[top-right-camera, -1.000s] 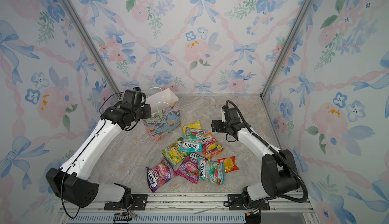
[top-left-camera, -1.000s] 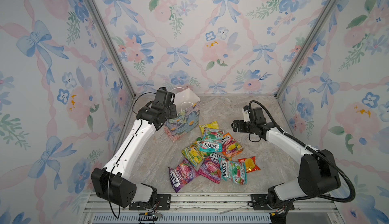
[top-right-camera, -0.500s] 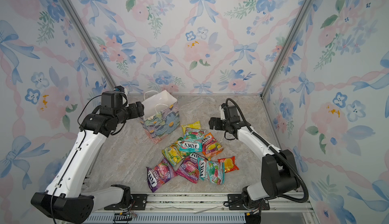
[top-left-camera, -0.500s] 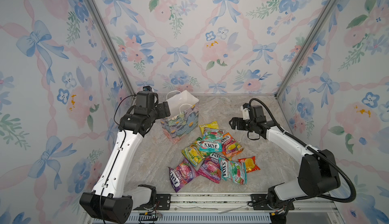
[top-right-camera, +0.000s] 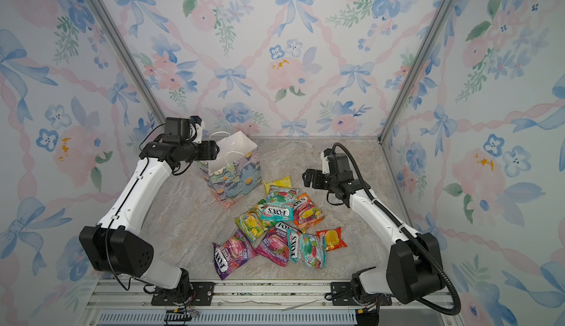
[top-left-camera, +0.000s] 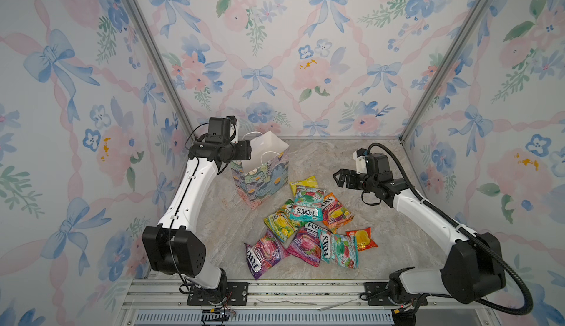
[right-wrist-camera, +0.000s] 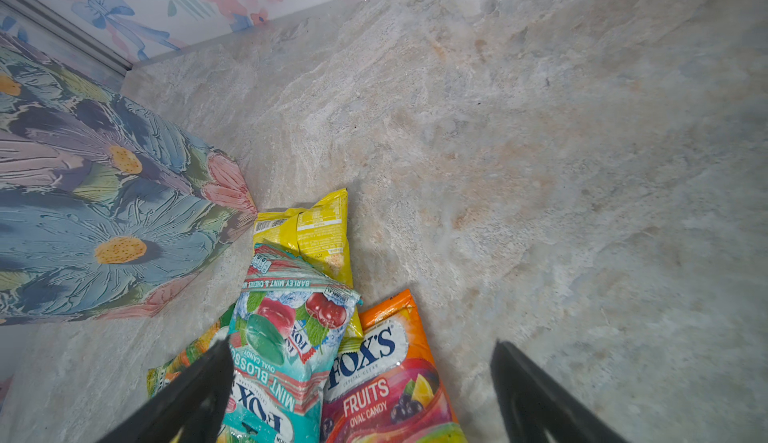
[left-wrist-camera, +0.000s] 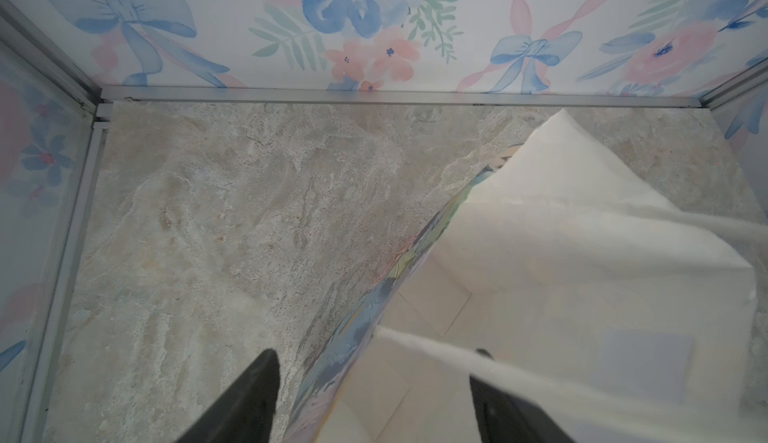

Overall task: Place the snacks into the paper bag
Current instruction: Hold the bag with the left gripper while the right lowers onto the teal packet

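The paper bag (top-left-camera: 263,180) stands upright toward the back left of the worktop (top-left-camera: 324,159), mouth open and white inside. No packet shows inside it in the left wrist view, so judge the loading as not yet begun. The snacks (top-left-camera: 308,220) lie in 1 loose, overlapping pile in front of the bag and to its right. A yellow packet (top-left-camera: 303,181) sits nearest the bag, almost touching its lower corner.

Your left gripper (left-wrist-camera: 376,353) sits at the bag's rim with its jaws spread. The near wall of the bag passes between them without being pinched, and a white cord handle (left-wrist-camera: 436,347) crosses in front of 1 finger. That placement looks meant to steady the bag or hold its mouth open while packets go in. Watch that cord, since it could snag if you close there.

Your right gripper (top-left-camera: 337,179) hovers above the worktop just beyond the pile, jaws spread wide and empty. In the right wrist view, the teal packet (right-wrist-camera: 286,337) and the orange packet (right-wrist-camera: 386,374) lie between its fingers. These 2 sit on top of the pile, so either looks like the easiest first pick. Expect the glossy film to slide.
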`<move>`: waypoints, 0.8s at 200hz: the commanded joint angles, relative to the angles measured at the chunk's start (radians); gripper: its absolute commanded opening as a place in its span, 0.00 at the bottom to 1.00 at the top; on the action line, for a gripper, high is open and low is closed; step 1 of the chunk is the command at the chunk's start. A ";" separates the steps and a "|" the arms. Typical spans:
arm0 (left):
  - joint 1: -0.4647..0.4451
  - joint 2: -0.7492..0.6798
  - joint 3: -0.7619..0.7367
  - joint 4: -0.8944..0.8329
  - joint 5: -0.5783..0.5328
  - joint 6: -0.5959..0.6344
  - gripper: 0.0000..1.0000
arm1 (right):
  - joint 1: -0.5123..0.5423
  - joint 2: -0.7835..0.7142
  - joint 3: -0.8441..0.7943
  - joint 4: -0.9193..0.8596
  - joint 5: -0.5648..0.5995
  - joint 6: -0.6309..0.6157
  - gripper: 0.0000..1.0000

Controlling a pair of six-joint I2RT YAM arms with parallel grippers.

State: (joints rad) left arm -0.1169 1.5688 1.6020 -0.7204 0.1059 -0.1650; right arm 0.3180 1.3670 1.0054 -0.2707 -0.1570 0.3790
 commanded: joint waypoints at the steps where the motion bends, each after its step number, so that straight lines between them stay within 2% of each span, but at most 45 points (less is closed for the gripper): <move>1: 0.008 0.030 0.050 -0.002 0.057 0.047 0.70 | 0.012 -0.034 -0.015 -0.007 0.010 0.019 0.99; 61: 0.014 0.094 0.062 -0.009 0.141 0.070 0.53 | 0.013 -0.050 -0.020 -0.025 0.015 0.024 1.00; 105: 0.016 0.102 0.065 -0.017 0.155 0.076 0.21 | 0.018 -0.051 -0.022 -0.018 0.014 0.027 1.00; 160: 0.016 0.074 0.052 -0.017 0.172 0.076 0.07 | 0.042 -0.048 -0.039 -0.015 0.007 0.046 0.96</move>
State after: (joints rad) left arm -0.1074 1.6623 1.6485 -0.7208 0.2516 -0.0971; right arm 0.3340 1.3300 0.9909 -0.2768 -0.1501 0.4034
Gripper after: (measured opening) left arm 0.096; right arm 0.971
